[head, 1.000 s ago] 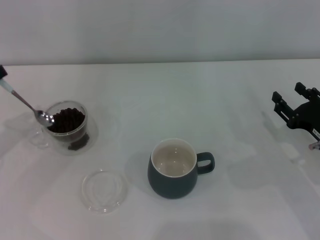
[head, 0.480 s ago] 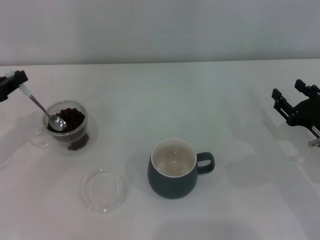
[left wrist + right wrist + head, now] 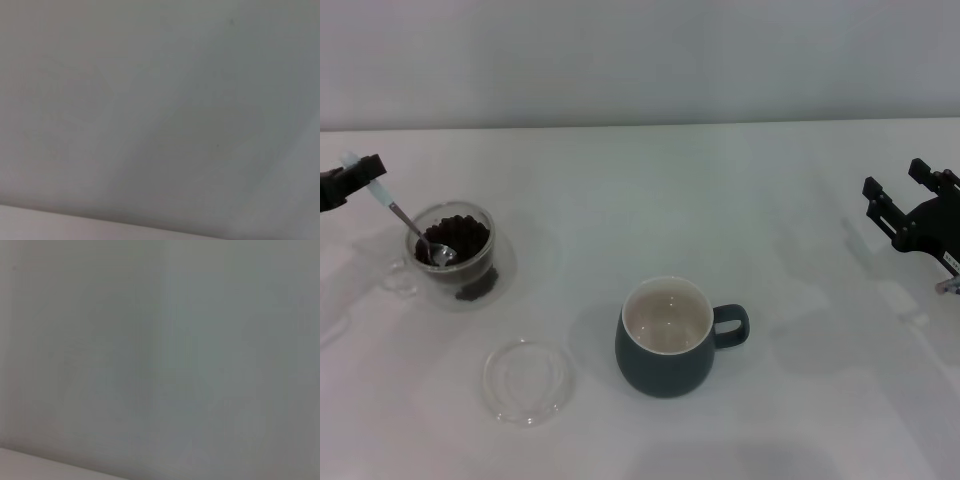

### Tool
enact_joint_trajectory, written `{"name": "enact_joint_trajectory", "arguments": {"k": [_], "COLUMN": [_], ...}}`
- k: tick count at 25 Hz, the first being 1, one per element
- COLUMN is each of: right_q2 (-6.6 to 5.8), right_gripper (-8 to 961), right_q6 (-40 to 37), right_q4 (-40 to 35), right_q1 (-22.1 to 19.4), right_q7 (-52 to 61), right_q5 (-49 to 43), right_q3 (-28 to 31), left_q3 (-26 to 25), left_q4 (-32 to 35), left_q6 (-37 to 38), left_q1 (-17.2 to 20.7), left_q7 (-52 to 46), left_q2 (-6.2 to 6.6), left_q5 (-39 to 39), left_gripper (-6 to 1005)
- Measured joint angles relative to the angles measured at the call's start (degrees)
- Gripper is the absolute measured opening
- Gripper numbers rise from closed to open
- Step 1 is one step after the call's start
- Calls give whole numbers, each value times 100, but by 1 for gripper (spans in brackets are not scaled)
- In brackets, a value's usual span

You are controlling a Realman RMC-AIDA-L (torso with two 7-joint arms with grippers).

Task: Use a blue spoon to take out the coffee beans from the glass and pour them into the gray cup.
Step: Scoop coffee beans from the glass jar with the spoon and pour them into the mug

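1. Left gripper (image 3: 360,172), clamped on the pale handle of the blue spoon (image 3: 415,227), now farther in over the table than a second ago.
2. Spoon bowl moved from the near rim down among the coffee beans (image 3: 455,240) in the glass (image 3: 455,255): scooping under way, nothing lifted yet.
3. Gray cup (image 3: 668,338) at centre, still without beans.
4. Right gripper (image 3: 905,205) parked at far right, fingers spread, holding nothing.

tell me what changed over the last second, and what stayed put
The left hand came in from the table's left edge, tipping the pale-blue-handled metal spoon steeper; its bowl went from the clear double-walled glass's rim down into the dark coffee beans. The glass, blue-gray ceramic mug and right hand stayed put.
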Motion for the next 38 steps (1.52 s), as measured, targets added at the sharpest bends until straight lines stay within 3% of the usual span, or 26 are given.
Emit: {"name": "enact_joint_trajectory", "arguments": {"k": [22, 38], "right_q2": [-1, 0], "right_gripper": [664, 664], "right_q6": [0, 70], "right_q4": [-173, -262], "right_q1": [7, 20], "right_q7": [22, 2], "right_q5": [0, -30], "right_q3": [0, -6], "left_q3": [-24, -322], "left_q4": [-117, -538], "left_q6": [-86, -312], "left_q1": [-133, -120], "left_q7": [-1265, -1492], "left_q2": [96, -140], "left_q5": [270, 148], "left_gripper": [133, 134]}}
